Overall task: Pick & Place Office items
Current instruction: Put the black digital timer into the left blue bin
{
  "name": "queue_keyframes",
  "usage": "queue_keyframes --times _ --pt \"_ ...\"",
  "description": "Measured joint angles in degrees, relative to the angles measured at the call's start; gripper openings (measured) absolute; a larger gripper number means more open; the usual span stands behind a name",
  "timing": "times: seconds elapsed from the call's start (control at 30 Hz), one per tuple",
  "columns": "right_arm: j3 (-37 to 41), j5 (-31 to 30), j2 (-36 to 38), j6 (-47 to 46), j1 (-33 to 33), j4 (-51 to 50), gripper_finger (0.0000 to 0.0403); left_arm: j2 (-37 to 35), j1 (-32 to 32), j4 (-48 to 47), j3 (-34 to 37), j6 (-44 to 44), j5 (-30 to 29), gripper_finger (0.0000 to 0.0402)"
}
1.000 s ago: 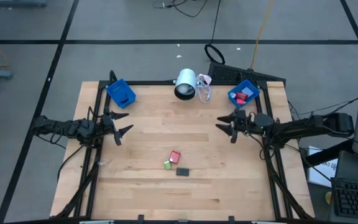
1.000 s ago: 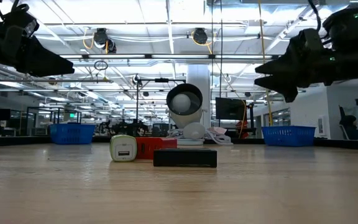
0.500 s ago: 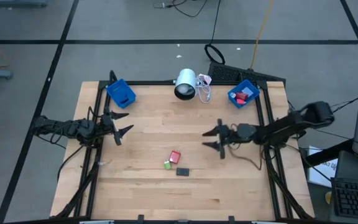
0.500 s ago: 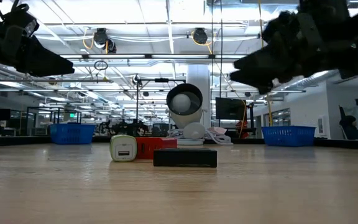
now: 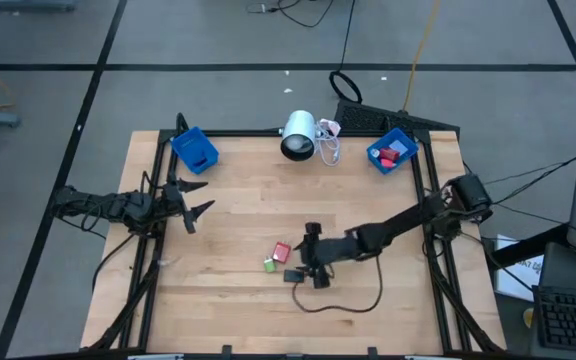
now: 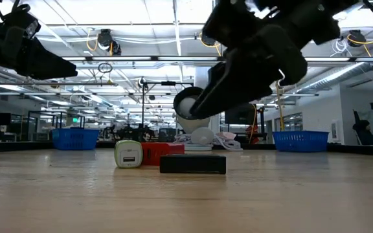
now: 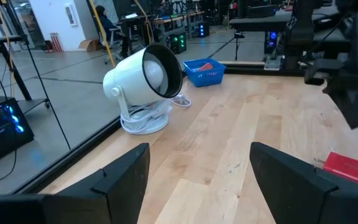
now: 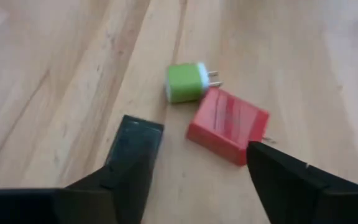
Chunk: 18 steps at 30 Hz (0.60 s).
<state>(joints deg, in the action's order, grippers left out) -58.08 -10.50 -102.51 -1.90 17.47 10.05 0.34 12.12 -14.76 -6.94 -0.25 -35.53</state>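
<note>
Red plastic, flat and square-cornered, marks the red block (image 8: pixel 228 125) lying on the pale wood near the lower middle of the high view; two thin metal prongs stick out of one edge. Just beside it sits the green charger (image 8: pixel 187 83), a rounded cube with a white face and its own small prongs, and close on the other side lies the dark grey block (image 8: pixel 135 142), a matte, low rectangle. All three rest flat on the table (image 5: pixel 238 210), whose planks show a fine lengthwise grain.

Above this cluster hangs the right gripper (image 5: pixel 311 258), fingers spread apart with nothing between them; one finger stands over the grey block, the other over a corner of the red one. In the low view its bulk hides part of the white lamp (image 5: pixel 298 135) behind.

At the table's far edge, the lamp's smooth round hood stands on a coil of cable. A blue bin (image 5: pixel 391 151) in the upper right corner holds red and purple pieces; another blue bin (image 5: pixel 194 149) sits upper left. The left gripper (image 5: pixel 193 200) waits at the left side, fingers open and empty.
</note>
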Motion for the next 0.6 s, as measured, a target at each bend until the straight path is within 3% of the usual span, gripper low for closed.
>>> queue_keyframes --times 0.23,0.6 --pt "-3.78 2.77 -3.99 -1.84 1.85 -3.81 0.0288 0.01 0.01 0.0 0.0 0.0 0.0 0.0284" --pt "-3.78 8.89 -7.07 -5.98 3.75 -4.73 0.0277 0.0 0.01 0.01 0.0 0.02 0.0 0.0294"
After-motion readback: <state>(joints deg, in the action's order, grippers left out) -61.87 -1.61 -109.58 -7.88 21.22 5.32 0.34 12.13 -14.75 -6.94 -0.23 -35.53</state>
